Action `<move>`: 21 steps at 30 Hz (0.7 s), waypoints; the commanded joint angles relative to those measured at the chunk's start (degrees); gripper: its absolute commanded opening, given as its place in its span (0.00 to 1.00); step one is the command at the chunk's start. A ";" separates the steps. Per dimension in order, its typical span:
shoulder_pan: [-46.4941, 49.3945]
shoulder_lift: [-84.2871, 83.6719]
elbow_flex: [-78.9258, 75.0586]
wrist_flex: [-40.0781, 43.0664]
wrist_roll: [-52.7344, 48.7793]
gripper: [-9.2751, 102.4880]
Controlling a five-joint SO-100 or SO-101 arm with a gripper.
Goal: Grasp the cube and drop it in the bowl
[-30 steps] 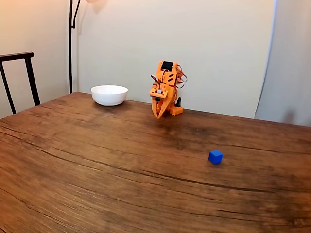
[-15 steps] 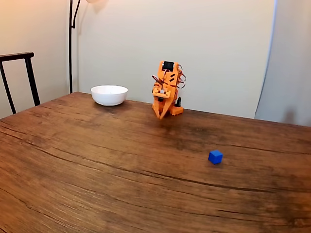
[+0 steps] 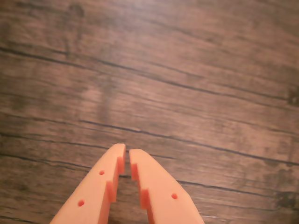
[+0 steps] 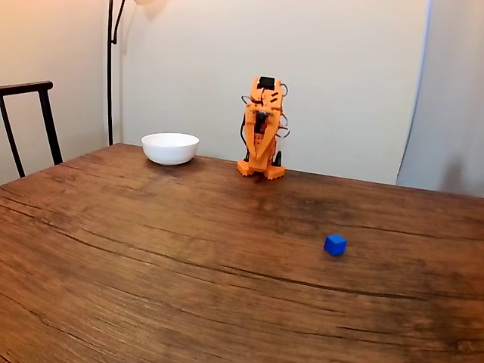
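While the cube [image 4: 335,244] lies untouched, well apart from the bowl [image 4: 170,147], the arm [image 4: 262,128] has risen from its crouch, jaws nearly pressed together, empty; reach just starting.

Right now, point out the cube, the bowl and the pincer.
cube [image 4: 335,244]: fixed view, on its front blue face.
bowl [image 4: 170,151]: fixed view, on its outer white wall.
pincer [image 3: 127,156]: wrist view, midway between the two orange fingertips, which sit nearly together over bare wood.
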 commanded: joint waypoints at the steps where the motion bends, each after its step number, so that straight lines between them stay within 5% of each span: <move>1: -0.44 -0.35 -3.60 -0.44 0.35 0.08; 10: -0.70 -3.08 -11.43 -0.79 2.72 0.08; 21: -6.24 -36.21 -27.25 -10.11 8.79 0.08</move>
